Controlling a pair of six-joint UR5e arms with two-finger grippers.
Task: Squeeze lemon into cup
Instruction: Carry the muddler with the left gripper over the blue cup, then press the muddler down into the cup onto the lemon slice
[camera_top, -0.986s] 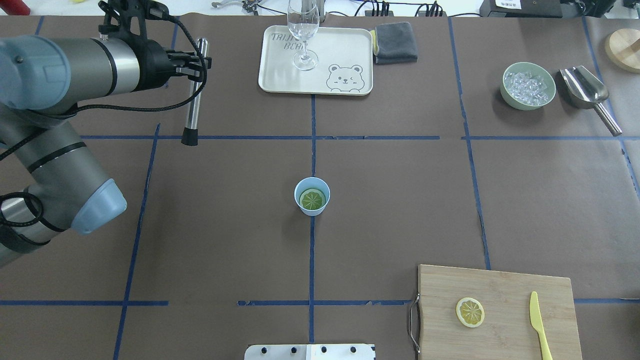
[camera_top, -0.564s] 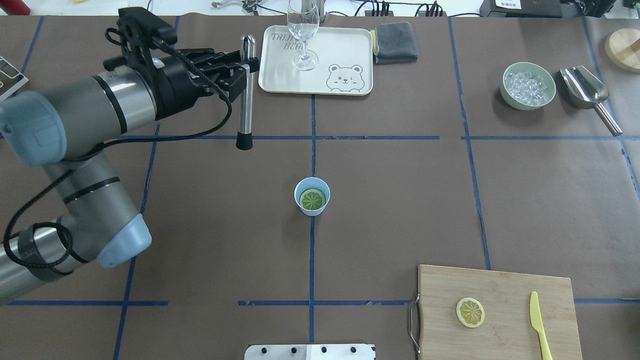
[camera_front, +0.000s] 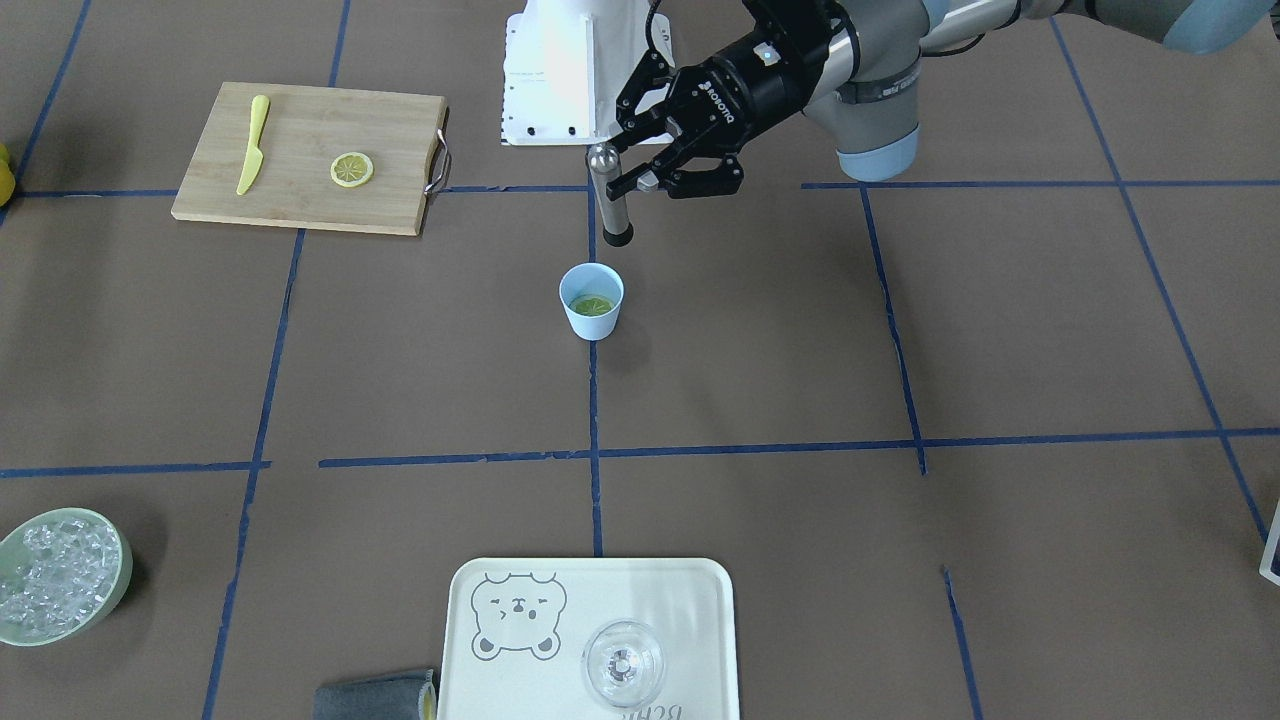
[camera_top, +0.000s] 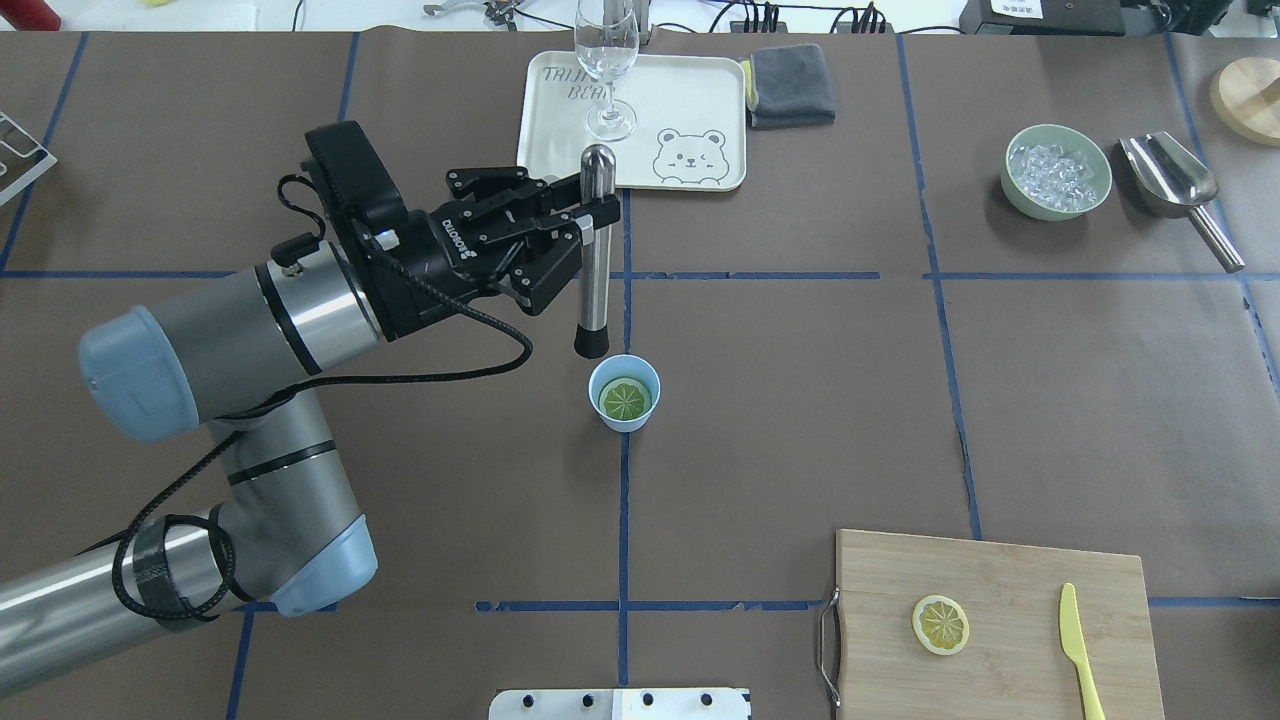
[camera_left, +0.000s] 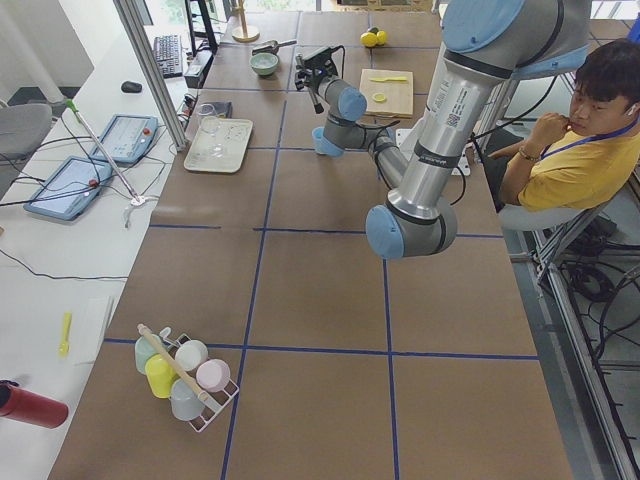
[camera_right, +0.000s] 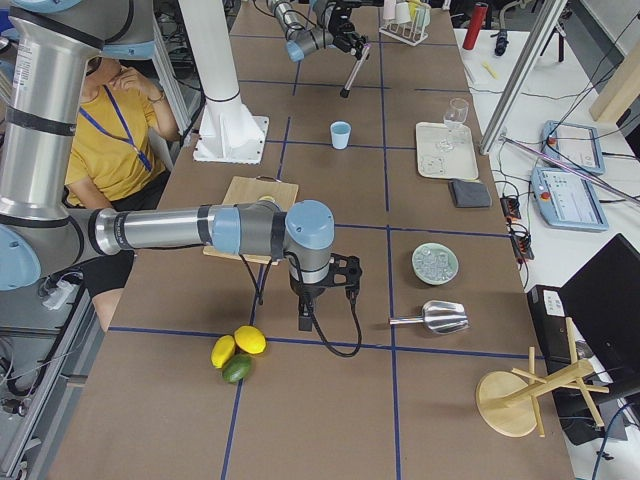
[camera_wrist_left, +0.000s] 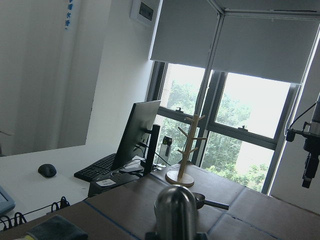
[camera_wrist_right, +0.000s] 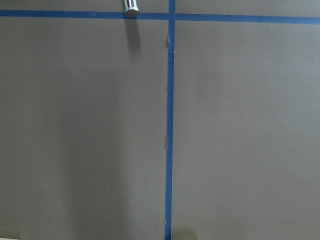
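The light-blue cup (camera_top: 642, 371) stands at the table's middle, also in the front view (camera_front: 591, 318). A round lemon slice (camera_top: 625, 399) lies inside it, cut face up, looking greenish. My left gripper (camera_top: 592, 222) is shut on a steel muddler (camera_top: 596, 280) with a black tip. It holds it near its top, tip down, just beyond the cup's far rim and above it (camera_front: 612, 205). A second lemon slice (camera_top: 940, 624) lies on the cutting board (camera_top: 1000, 570). My right gripper (camera_right: 307, 318) points down at the table far to the right; it is open.
A yellow plastic knife (camera_top: 1078, 650) lies on the board. A tray (camera_top: 690, 100) with a clear glass (camera_top: 606, 60) and a grey cloth (camera_top: 792, 85) are at the back. A green bowl of ice (camera_top: 1057, 172) and a metal scoop (camera_top: 1175, 185) sit back right.
My left arm has swung right and toward the robot with the muddler, from the back left to just behind the cup. The cup and lemon slices have not moved.
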